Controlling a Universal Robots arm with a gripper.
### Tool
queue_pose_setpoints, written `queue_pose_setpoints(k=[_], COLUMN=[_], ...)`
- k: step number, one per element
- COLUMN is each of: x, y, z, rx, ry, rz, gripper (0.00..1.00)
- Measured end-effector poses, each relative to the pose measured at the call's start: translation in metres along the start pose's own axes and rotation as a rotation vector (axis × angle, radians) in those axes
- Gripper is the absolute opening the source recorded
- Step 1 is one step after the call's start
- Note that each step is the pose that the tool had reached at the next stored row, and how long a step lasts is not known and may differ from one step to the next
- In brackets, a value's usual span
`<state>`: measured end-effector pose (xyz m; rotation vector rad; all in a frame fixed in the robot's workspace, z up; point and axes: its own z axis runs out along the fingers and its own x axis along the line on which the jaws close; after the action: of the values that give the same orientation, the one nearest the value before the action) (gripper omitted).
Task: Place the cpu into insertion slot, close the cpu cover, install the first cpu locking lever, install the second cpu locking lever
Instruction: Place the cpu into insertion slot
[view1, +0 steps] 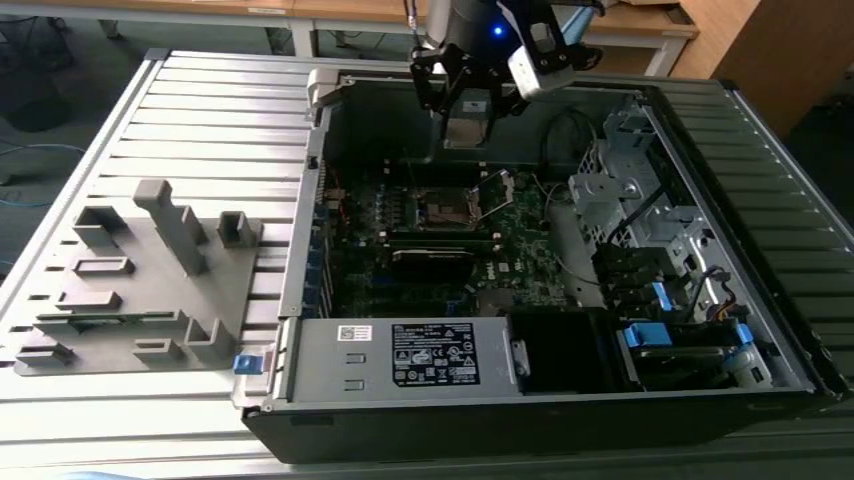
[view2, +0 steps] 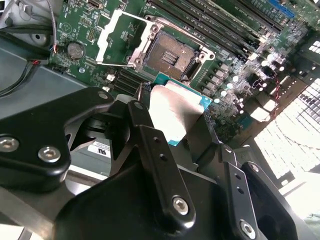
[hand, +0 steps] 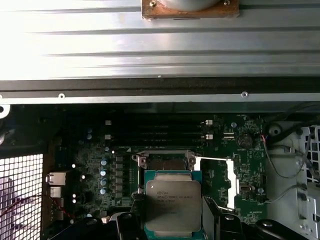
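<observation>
**Mostly metal, little gloss**

My gripper (view1: 466, 112): black metal links with a satin finish and a slight sheen, plus bright steel screw heads. The cpu (hand: 173, 207) pinched in it has a dull silver-grey metal top, matt, on a teal-green board edge. cpu cover (view2: 106, 36): thin bare metal, shiny, glaring white. Socket (view2: 172, 55): dark, matt. Motherboard (hand: 95, 150): green lacquered board, faint gloss. Case (view1: 327, 370): grey sheet metal, low sheen, with a white paper label (view1: 434, 355). Table (view1: 214, 110): ribbed aluminium, smooth, reflective. Fixture (view1: 134, 270): grey plastic, matt. Clips (view1: 645, 335): glossy blue plastic.
</observation>
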<state>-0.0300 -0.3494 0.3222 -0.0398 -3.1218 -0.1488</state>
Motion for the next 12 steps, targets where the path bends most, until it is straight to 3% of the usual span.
queue_pose_setpoints(k=[3,9,12], x=[0.0,-0.0002,-0.0002], y=[0.0,-0.0009,-0.001], z=[0.0005,0.0094,0.0104], rx=[0.0,0.0,0.0002], ry=[0.0,0.0,0.0001], rz=[0.0,0.0,0.0], gripper=[0.54,0.54,0.54])
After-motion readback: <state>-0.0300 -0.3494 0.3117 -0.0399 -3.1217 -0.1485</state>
